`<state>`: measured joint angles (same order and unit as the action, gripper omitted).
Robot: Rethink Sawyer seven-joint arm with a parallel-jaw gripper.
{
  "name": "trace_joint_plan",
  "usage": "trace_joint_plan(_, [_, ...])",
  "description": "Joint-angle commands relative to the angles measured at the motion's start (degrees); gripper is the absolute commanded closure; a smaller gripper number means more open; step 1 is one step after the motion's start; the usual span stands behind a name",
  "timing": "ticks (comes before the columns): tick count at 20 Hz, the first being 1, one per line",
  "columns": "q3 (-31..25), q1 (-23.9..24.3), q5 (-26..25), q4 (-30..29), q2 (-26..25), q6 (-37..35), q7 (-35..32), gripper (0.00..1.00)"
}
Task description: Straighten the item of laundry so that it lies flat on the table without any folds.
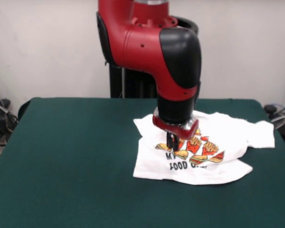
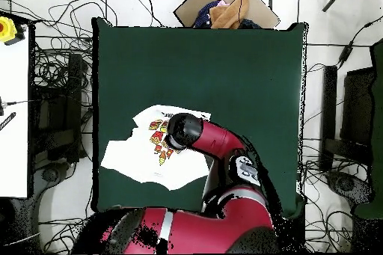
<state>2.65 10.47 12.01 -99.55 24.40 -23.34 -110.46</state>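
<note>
The item of laundry (image 1: 228, 130), a white T-shirt with a red-orange burger and fries print and black text, lies crumpled on the right half of the green table (image 1: 76, 156). Its lower hem is folded over and one sleeve reaches to the right. My gripper (image 1: 172, 141) points straight down and is over the shirt at the left part of the print. In the overhead view the shirt (image 2: 127, 155) lies near the table's left edge (image 2: 224, 65), and the arm's wrist (image 2: 185, 131) covers its right part and hides the gripper.
Green felt stretches left of the shirt in the front view. In the overhead view a cardboard box (image 2: 224, 9) with cloth sits beyond the table's far edge. A white side table (image 2: 13, 117) stands at the left. Cables lie all round.
</note>
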Motion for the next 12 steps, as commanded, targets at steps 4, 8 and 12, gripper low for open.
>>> trace_joint_plan(4, [-1.2,-2.3,-1.4,9.1,-8.6,6.4,-6.6,1.00])
trace_joint_plan(8, [-0.4,-2.7,-2.5,9.7,-10.3,6.1,-5.5,1.00])
trace_joint_plan(12, [1.8,-3.7,-3.6,13.1,-13.4,3.2,-4.3,1.00])
